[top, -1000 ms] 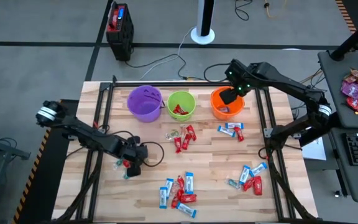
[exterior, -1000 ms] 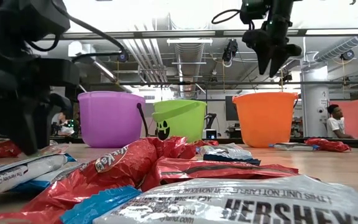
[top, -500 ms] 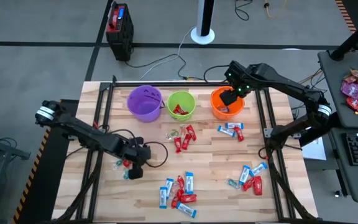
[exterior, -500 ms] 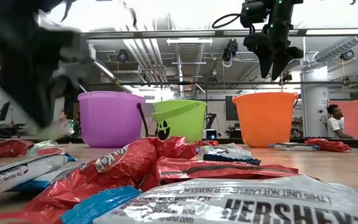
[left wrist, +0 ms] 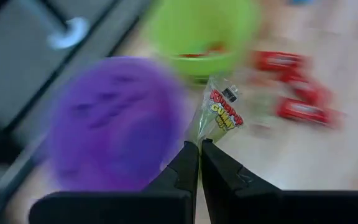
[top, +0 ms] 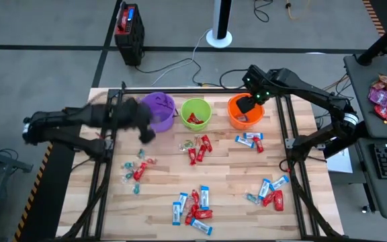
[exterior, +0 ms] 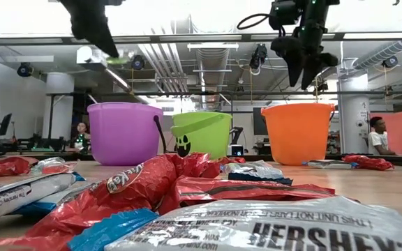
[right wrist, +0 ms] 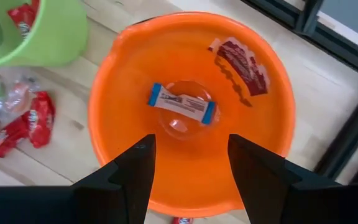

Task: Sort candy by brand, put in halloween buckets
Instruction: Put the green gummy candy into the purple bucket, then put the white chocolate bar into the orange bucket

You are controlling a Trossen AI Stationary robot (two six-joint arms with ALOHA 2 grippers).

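The left gripper (left wrist: 199, 144) is pinched tight on the twisted end of a small clear gummy candy packet (left wrist: 221, 115), which stands out ahead of the fingertips with its long axis roughly in line with the fingers. Seen from above, this gripper (top: 142, 129) is raised off the table (top: 227, 202), just beside the purple bucket (top: 158, 109) on its near-left side; the bucket's mouth lies a little ahead and toward the table's back edge. The lime green bucket (top: 195, 113) stands next beyond it. The packet's drop, I judge, turns on carrying it that short way over the purple rim.

The right gripper (right wrist: 189, 163), fingers spread wide and empty, hangs over the orange bucket (right wrist: 266, 81), where a blue-and-white bar (right wrist: 183, 104) and a red-wrapped piece (right wrist: 240, 63) lie.
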